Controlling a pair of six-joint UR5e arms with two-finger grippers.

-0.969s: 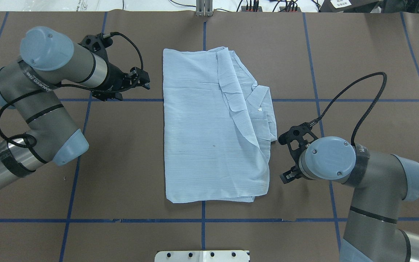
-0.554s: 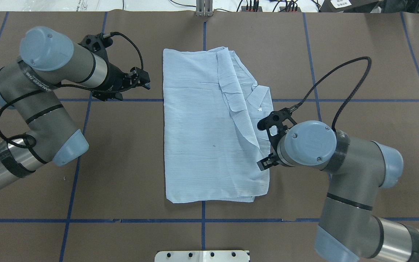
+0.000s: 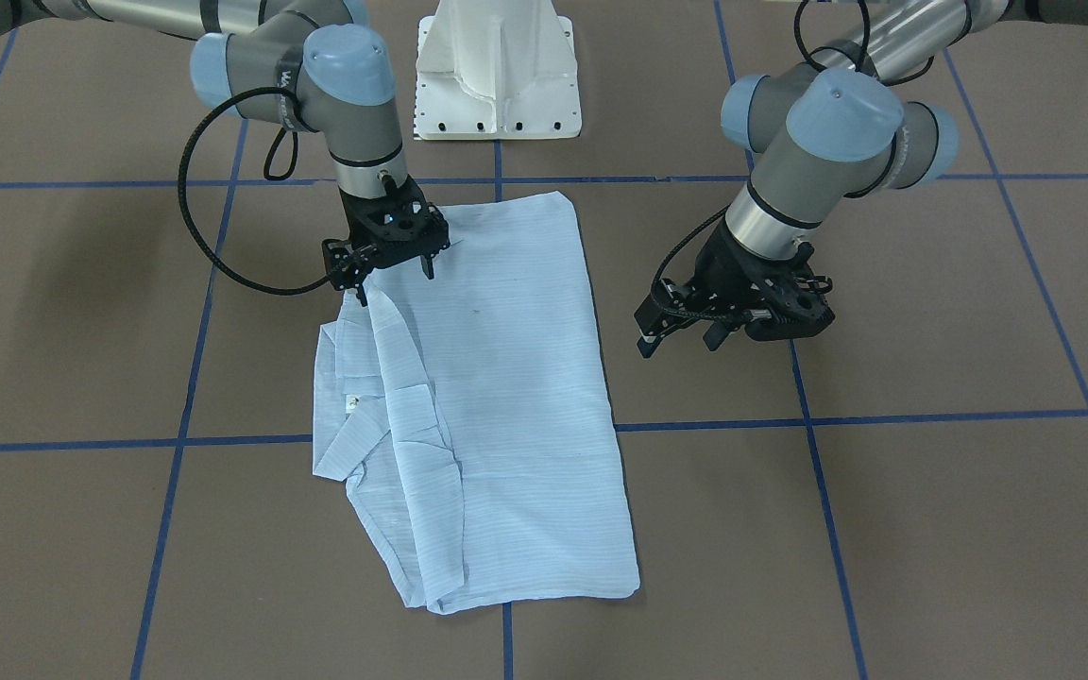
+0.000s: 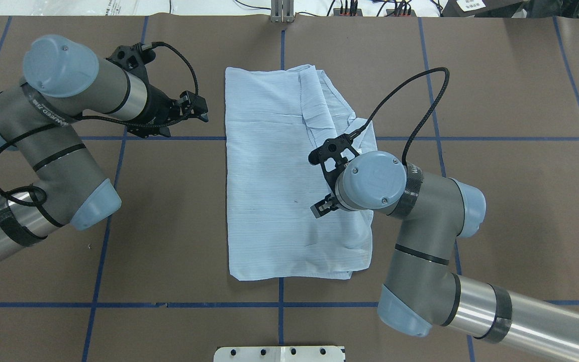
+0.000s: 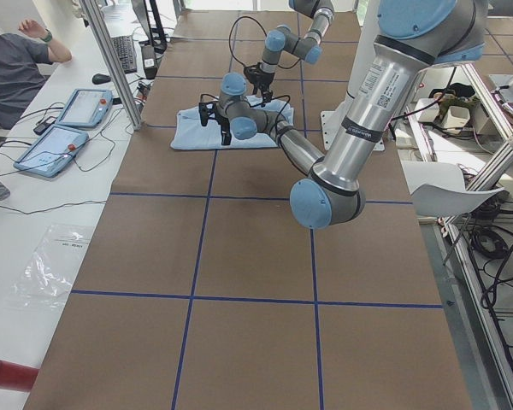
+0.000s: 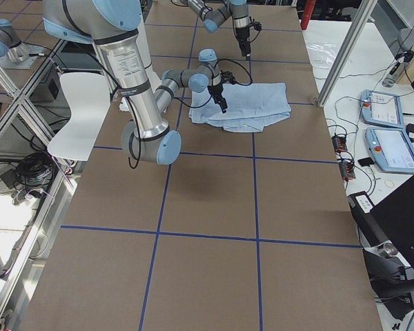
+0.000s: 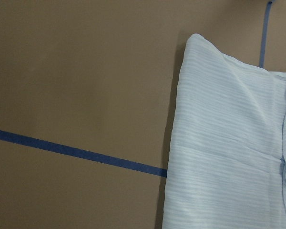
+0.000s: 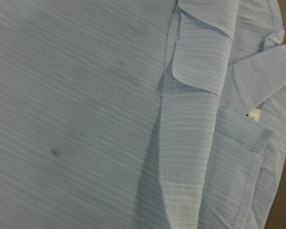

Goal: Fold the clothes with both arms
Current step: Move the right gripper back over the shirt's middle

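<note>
The shirt [image 4: 269, 176] lies flat in the middle of the table [image 4: 169, 226], folded to a long rectangle. Its collar [image 3: 348, 439] and loose layers are bunched along the side toward the right arm (a small dark spot [image 8: 54, 152] shows on the smooth part). The right gripper [image 3: 395, 278] stands over this bunched side, jaws apart and holding nothing; whether its tips touch the cloth I cannot tell. The left gripper [image 4: 204, 111] hangs above bare table just beside the opposite long edge, also spread and empty. Blue tape lines [image 4: 194, 304] cross the brown table.
</note>
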